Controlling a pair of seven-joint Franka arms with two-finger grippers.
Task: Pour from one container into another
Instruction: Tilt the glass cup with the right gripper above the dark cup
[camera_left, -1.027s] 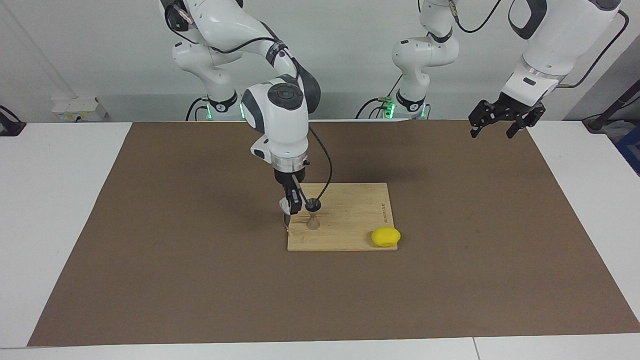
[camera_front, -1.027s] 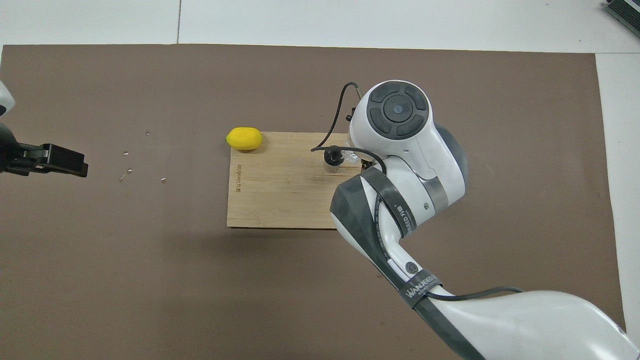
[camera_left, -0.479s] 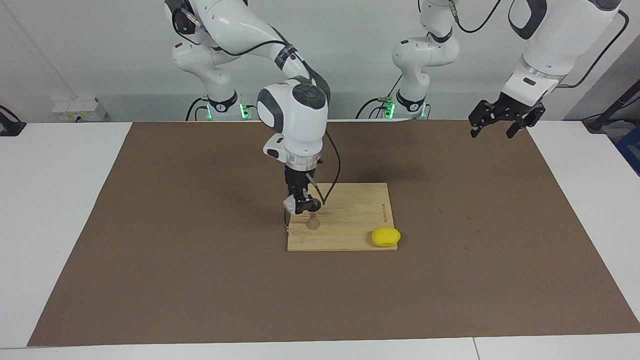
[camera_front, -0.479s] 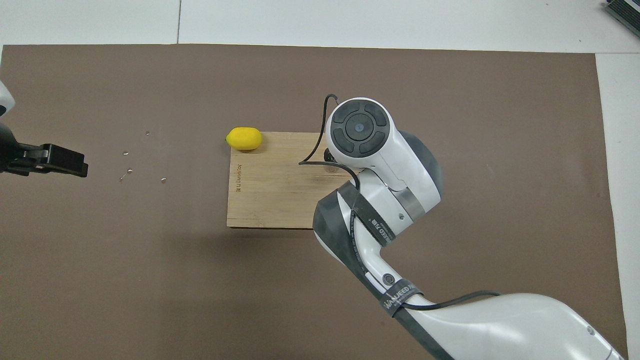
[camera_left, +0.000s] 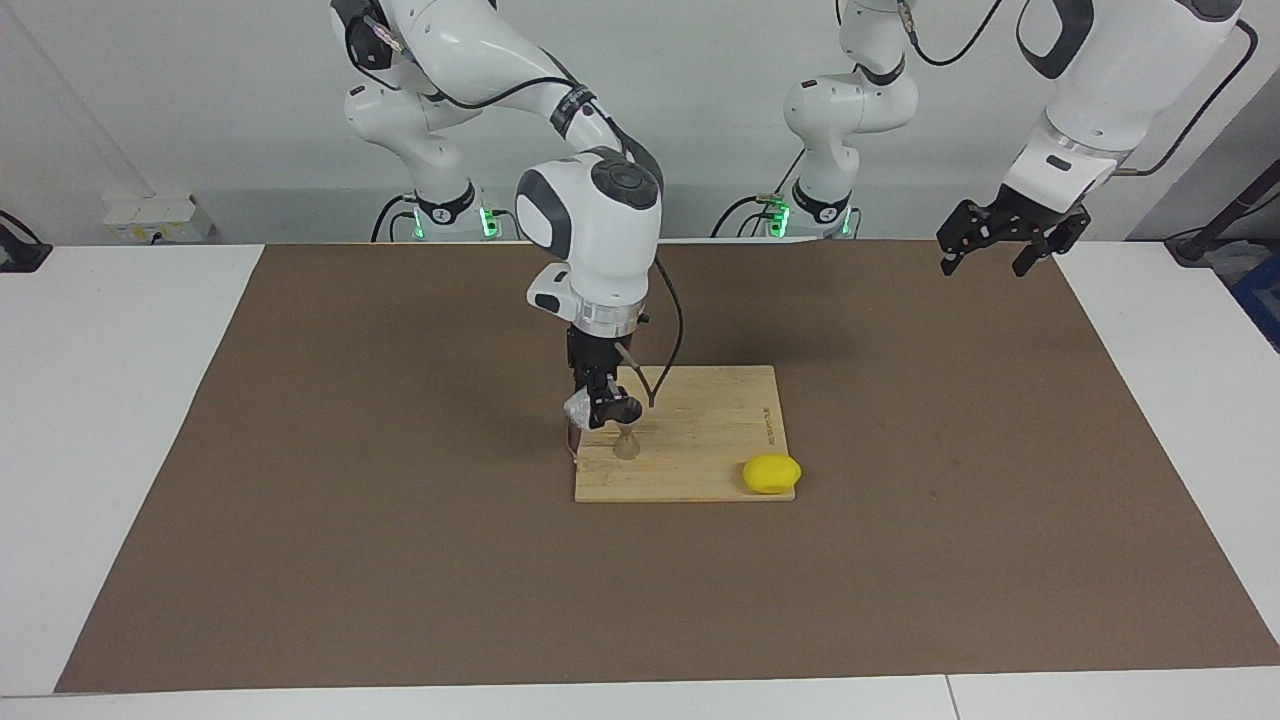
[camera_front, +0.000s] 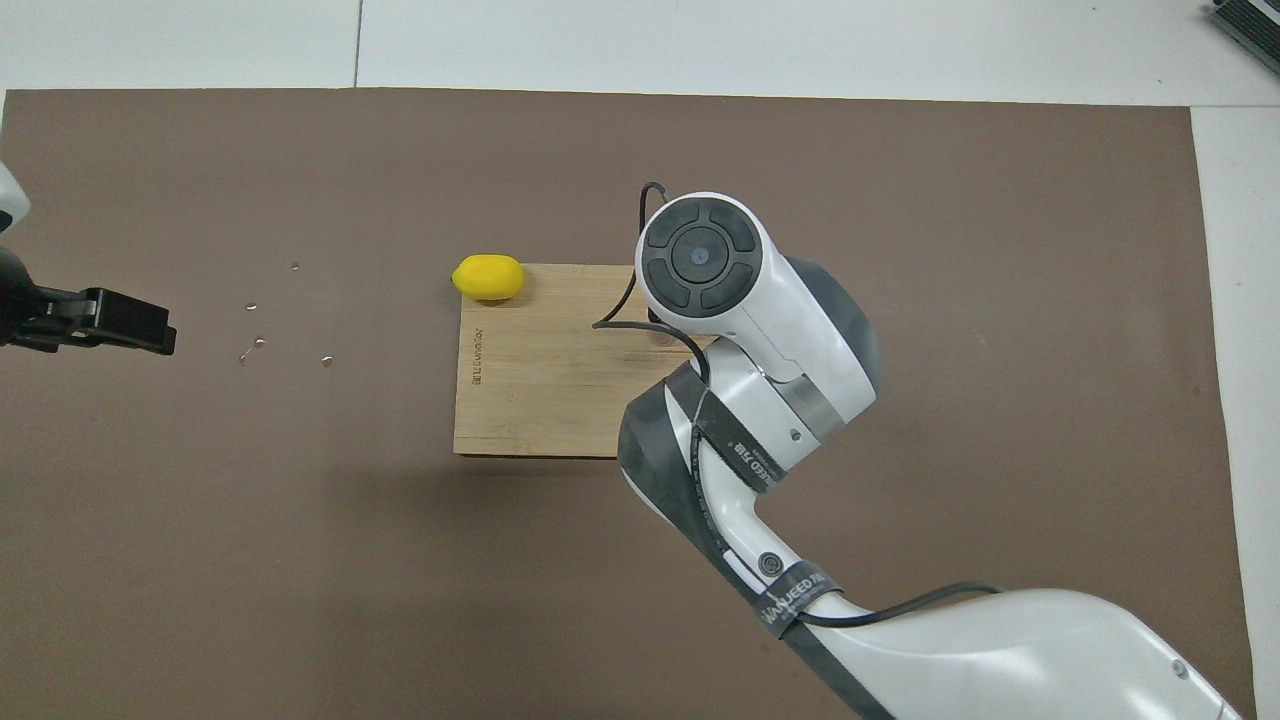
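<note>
My right gripper (camera_left: 598, 410) is shut on the small clear glass cup (camera_left: 577, 406) and holds it tipped on its side just above the steel jigger (camera_left: 626, 446). The jigger stands upright on the wooden cutting board (camera_left: 710, 440), near the board's edge toward the right arm's end. In the overhead view the right arm's wrist (camera_front: 700, 260) covers the cup and the jigger. My left gripper (camera_left: 1003, 245) is open and empty, waiting in the air over the mat's corner at the left arm's end; it also shows in the overhead view (camera_front: 130, 322).
A yellow lemon (camera_left: 771, 473) lies at the board's corner farthest from the robots, toward the left arm's end. A few water drops (camera_front: 258, 342) lie on the brown mat (camera_left: 400, 560) near the left gripper.
My right arm has shifted toward the jigger and turned its wrist, bringing the tipped cup over it. Most of that came in the first half second. The left arm has not moved.
</note>
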